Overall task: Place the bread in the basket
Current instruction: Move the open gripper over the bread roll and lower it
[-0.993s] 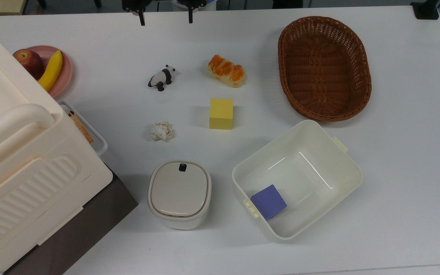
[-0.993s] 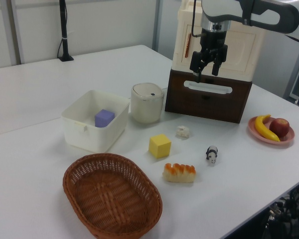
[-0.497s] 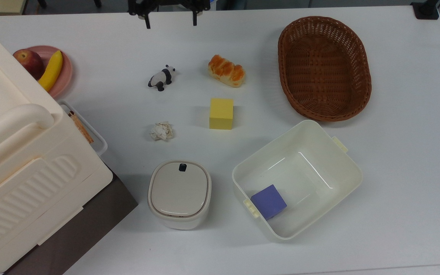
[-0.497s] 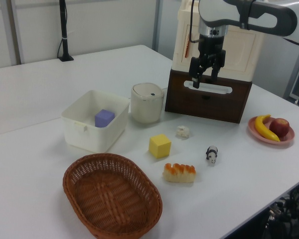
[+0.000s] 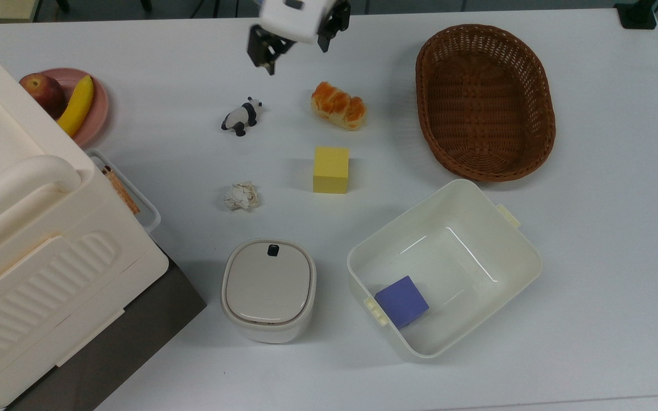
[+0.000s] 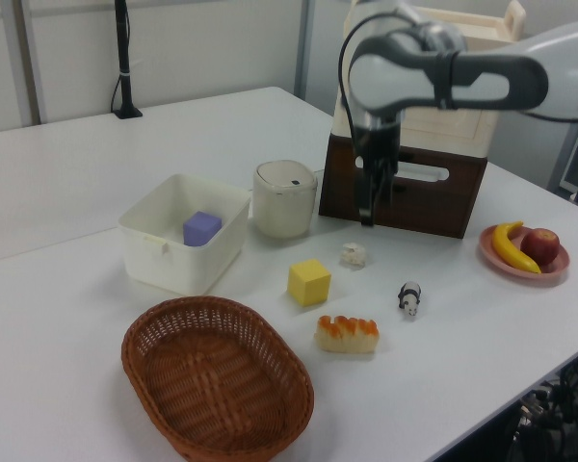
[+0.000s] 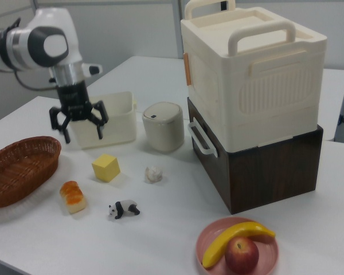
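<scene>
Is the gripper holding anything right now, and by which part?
Nothing is held. The gripper hangs open and empty above the table; the bread lies untouched beside the basket.

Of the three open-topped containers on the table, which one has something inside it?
The white tub, with a purple cube in one corner. The wicker basket holds nothing, and the lidded bin is closed.

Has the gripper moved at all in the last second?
Yes. In the top view the gripper has shifted toward the top view's right and down from the table's far edge, nearer the bread.
</scene>
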Available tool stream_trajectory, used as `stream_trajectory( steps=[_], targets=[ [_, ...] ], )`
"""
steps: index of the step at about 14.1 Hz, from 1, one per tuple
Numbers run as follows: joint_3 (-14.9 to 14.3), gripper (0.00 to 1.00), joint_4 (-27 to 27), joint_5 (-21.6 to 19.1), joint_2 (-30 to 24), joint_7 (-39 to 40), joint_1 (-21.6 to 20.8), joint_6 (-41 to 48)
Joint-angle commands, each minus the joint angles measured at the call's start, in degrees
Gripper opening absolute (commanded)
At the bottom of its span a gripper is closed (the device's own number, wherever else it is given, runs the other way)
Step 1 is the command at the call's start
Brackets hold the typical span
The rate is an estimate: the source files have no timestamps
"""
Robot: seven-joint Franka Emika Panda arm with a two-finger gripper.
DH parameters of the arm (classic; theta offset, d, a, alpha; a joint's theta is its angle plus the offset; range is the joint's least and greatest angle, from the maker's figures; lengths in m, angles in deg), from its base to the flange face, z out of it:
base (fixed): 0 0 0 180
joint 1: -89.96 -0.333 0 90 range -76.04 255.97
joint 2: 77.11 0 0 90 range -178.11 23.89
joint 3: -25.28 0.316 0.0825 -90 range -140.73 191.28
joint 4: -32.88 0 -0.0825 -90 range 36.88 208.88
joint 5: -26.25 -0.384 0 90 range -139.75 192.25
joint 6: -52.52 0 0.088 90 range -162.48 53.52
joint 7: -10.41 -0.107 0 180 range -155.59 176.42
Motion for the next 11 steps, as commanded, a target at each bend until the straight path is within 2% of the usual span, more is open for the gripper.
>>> stream_trajectory(
  steps=[1, 4, 5, 11],
  targets=[
    [5.06, 1.00, 12.94, 1.48, -6.72, 13.60, 3.59, -6.35],
    [8.93, 1.00, 21.65, 1.48, -8.84, 13.63, 4.83, -13.20],
    [9.38, 1.00, 23.07, 1.48, -8.67, 13.46, 4.83, -14.88],
    [9.30, 1.00, 23.61, 1.66, -3.14, 9.86, 2.29, -18.41]
  ],
)
